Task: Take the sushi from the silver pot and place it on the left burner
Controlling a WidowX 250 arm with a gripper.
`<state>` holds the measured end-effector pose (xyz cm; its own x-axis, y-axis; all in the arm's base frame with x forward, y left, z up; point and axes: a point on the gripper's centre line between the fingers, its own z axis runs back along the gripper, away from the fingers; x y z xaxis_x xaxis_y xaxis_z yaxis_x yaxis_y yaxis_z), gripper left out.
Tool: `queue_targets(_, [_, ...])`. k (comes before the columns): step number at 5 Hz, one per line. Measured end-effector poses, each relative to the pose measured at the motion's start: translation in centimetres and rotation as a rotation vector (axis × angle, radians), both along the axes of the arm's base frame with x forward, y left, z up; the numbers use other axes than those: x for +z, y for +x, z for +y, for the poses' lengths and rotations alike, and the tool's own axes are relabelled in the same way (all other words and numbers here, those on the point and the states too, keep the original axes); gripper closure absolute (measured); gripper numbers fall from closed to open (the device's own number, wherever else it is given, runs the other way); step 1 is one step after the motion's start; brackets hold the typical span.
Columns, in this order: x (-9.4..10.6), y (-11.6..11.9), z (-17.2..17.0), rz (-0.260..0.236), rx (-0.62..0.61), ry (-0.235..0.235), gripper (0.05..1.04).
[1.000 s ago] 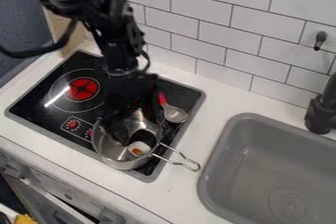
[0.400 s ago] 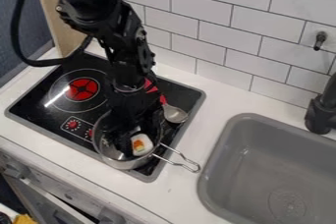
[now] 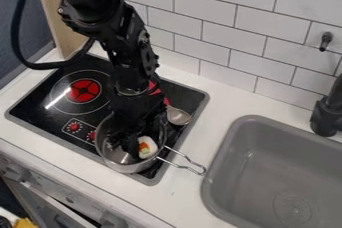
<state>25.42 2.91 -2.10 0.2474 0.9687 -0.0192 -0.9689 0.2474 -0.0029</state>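
Partly behind the gripper (image 3: 125,143), silver pot (image 3: 135,167), sushi (image 3: 148,148) inside; claw spread or pinching, no telling.

The claw (image 3: 129,143) is positioned inside the silver pot (image 3: 125,167), next to the sushi (image 3: 147,148); contact cannot be determined. The pot sits on the black cooktop (image 3: 40,93), wire handle (image 3: 185,160) directed toward the grey sink (image 3: 267,172). A spoon (image 3: 178,116) lies near the pot.

The stove (image 3: 37,103) is on the bench (image 3: 227,103). The pot (image 3: 125,167) sits on the stove, with the sushi (image 3: 148,148) inside toward 3 o'clock. From the pot, the left burner (image 3: 85,91) is at 11 o'clock and the spoon (image 3: 179,116) at 2. The sink (image 3: 254,118) is at the stove's 4 o'clock.
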Motion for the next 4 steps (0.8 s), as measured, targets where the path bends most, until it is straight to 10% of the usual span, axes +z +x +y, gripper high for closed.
queue_targets(4, [5.5,1.1,6.0,-0.14,0.173,-0.025,0.559])
